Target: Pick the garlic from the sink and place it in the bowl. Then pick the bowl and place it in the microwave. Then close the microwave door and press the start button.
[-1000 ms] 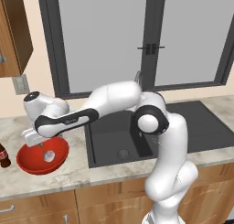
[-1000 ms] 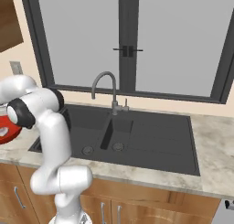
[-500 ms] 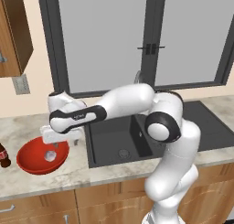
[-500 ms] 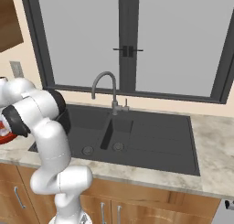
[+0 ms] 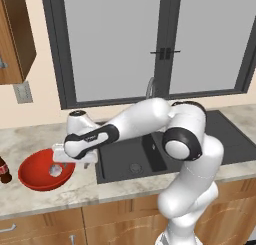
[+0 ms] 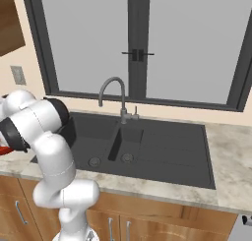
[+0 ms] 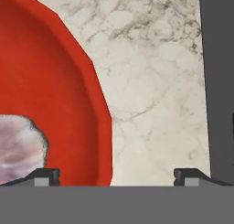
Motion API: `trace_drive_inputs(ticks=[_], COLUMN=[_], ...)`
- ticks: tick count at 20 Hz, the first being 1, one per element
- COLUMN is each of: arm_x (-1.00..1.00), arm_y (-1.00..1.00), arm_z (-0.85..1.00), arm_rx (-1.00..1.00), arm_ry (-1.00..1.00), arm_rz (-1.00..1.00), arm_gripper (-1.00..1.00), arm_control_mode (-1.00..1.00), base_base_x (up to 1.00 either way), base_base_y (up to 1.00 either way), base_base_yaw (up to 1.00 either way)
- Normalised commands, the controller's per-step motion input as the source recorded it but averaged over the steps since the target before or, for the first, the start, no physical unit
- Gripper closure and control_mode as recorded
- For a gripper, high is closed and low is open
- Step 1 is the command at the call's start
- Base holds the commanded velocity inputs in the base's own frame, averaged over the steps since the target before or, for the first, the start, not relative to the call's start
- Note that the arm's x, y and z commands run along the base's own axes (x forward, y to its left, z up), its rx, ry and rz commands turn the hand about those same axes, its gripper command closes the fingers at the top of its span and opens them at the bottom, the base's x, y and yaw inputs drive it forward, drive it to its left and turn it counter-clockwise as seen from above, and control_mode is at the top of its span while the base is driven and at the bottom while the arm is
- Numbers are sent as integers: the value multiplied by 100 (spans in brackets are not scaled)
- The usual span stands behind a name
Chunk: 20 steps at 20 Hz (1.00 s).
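The glossy red bowl (image 5: 35, 175) sits on the marble counter left of the dark sink (image 5: 150, 156). The whitish garlic (image 5: 54, 170) lies inside it. My gripper (image 5: 74, 161) hangs low over the bowl's right rim. In the hand view the gripper (image 7: 117, 176) is open, its fingertips (image 7: 45, 176) wide apart. One tip is over the bowl (image 7: 50, 90) beside the garlic (image 7: 18, 147), the other over bare counter near the sink's edge (image 7: 219, 81). A red sliver of the bowl (image 6: 4, 150) peeks from behind my arm. The microwave is out of view.
A dark cola bottle (image 5: 4, 170) stands just left of the bowl. A wooden wall cabinet (image 5: 15, 34) hangs above, with a wall outlet (image 5: 22, 92) below it. The curved faucet (image 6: 115, 95) rises behind the double-basin sink (image 6: 142, 146), in front of a large window.
The hand has come down and moved right, from above the bowl's left side to just over its right rim. The garlic has stayed in the bowl.
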Motion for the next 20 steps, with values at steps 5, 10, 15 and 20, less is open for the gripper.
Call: trace_drive_inputs(ticks=[5, 10, 15, 20], arm_x=[23, 11, -5, -11], arm_y=[35, 14, 0, -17], arm_z=[-8, -11, -19, -31], arm_rx=[0, 0, 1, 7], arm_ry=[0, 0, 0, -5], arm_rz=[-5, -6, -5, -2], arm_gripper=[-100, 100, 100, 100], arm_control_mode=[-100, -100, -100, -100], base_base_x=[0, 0, 0, 0], base_base_y=[0, 0, 0, 0], base_base_yaw=[0, 0, 0, 0])
